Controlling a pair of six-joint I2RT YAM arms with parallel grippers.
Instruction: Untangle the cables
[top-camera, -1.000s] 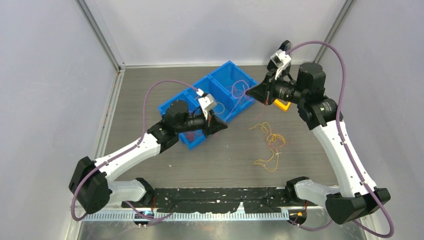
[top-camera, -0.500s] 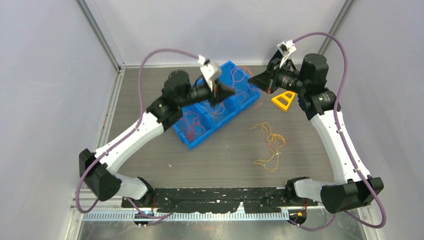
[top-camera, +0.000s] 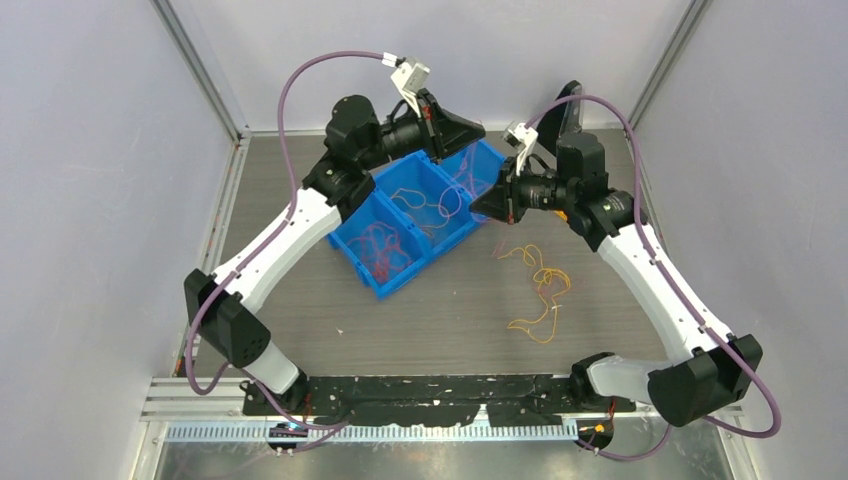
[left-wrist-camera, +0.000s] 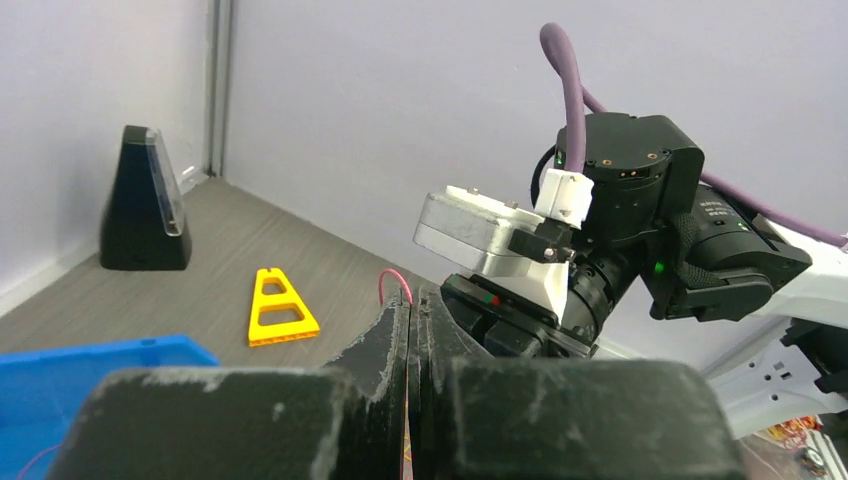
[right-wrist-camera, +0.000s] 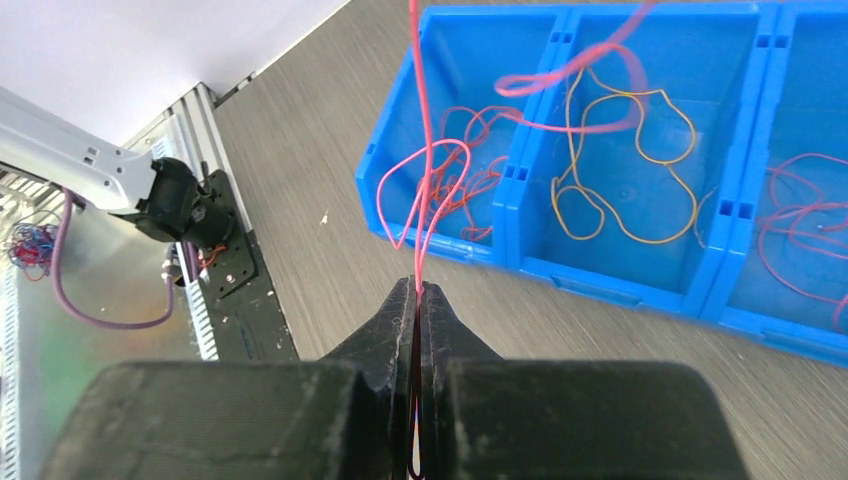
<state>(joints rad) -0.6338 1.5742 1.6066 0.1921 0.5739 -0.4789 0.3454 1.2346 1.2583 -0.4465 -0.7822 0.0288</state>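
since half a second ago the left arm has swung higher and toward the back wall, so the left pincer (top-camera: 478, 128) now hangs over the far end of the blue bin (top-camera: 395, 288). the right pincer (top-camera: 476, 209) has dropped forward and inward to the bin's right edge.

from above, the bin is hard moulded plastic in three compartments, set on the grey wood-grain worktop (top-camera: 450, 330). thin red cables (top-camera: 383, 248) lie tangled in the near compartment, an orange-yellow cable (top-camera: 425, 205) loops in the middle one, and pinkish cables (top-camera: 465, 178) sit in the far one. a loose orange-yellow cable (top-camera: 540, 285) squiggles on the worktop to the right of the bin. both arms are bent at the elbow and reach in toward each other, tips near but apart.

left wrist view: the matte black, scuffed fingers are pressed together, pinching a pink-red cable (left-wrist-camera: 395, 283) that arcs out as a small loop at the tips. beyond them a yellow triangle (left-wrist-camera: 278, 310), an open frame, lies flat on the worktop, and a black wedge (left-wrist-camera: 143, 200) stands upright by the wall.

right wrist view: the fingers are clamped on a pink-red cable, which rises straight up out of the picture with a narrow loop hanging beside it, above the bin's end compartment. i cannot tell whether both pincers hold one and the same strand.
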